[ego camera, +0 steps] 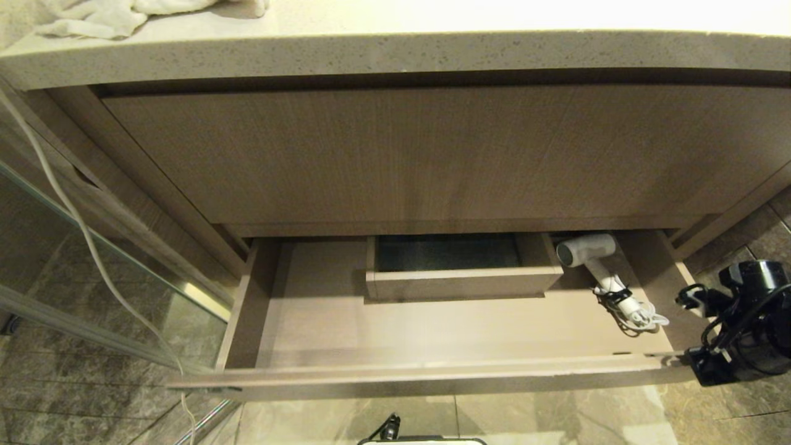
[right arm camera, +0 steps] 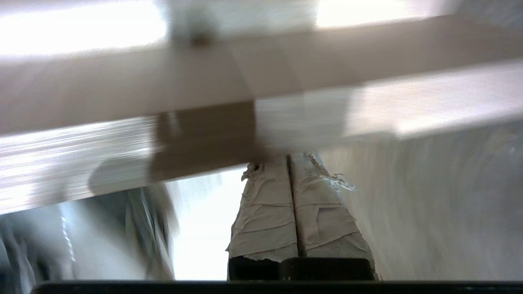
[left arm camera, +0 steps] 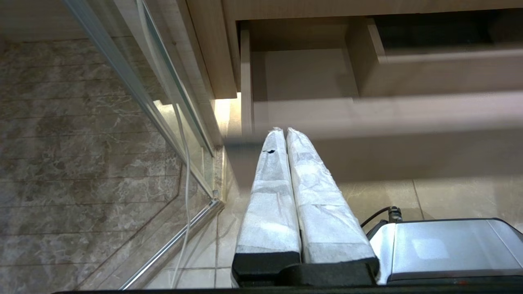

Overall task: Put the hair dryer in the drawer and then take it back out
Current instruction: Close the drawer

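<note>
The speckled stone tabletop (ego camera: 395, 52) runs off the frame's upper edge. Below it, the open wood-grain drawer (ego camera: 432, 374) holds the white hair dryer (ego camera: 596, 262) at centre right, its barrel partly shadowed. The right end effector (right arm camera: 291, 161) is in focus, its tape-wrapped fingers pressed together, empty; the left end effector (left arm camera: 284, 132) likewise.

My head camera looks steeply down into the wide, shallow, light-brown wood-grain drawer (ego camera: 432, 327). My left wrist camera faces its left end (left arm camera: 286, 73) from nearby; the right wrist camera sits close under the drawer front.
</note>
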You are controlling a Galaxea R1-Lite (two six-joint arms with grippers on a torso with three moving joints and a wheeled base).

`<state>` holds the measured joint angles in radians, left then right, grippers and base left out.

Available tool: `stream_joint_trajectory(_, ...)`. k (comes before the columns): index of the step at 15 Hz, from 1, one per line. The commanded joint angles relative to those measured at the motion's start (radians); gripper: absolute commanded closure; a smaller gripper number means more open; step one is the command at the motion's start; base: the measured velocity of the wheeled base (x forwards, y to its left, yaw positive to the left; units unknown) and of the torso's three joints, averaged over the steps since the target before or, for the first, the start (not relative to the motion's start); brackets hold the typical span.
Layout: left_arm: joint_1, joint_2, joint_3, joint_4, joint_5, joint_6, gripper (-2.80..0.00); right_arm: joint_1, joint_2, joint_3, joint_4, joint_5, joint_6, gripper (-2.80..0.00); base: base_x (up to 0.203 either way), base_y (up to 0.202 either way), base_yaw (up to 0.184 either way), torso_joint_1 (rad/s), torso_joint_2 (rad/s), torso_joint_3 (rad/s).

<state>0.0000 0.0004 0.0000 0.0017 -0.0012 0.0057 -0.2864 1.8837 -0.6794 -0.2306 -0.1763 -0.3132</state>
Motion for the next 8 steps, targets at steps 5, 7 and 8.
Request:
stream_joint_trajectory(5,0.000,0.000,0.002,0.001,0.000,0.000,0.00,0.103,-0.011,-0.155,-0.378,-0.056,0.184,0.00,0.000,0.000,0.000,0.000,0.00,0.000)
stream_joint_trajectory(7,0.000,0.001,0.002,0.000,0.001,0.000,0.00,0.113,-0.140,-0.092,-0.305,-0.059,0.188,0.00,0.000,0.000,0.000,0.000,0.00,0.000)
stream_joint_trajectory(8,0.000,0.001,0.002,0.000,0.001,0.000,0.00,0.121,-0.218,-0.044,-0.264,-0.054,0.191,0.00,0.000,0.000,0.000,0.000,0.00,0.000)
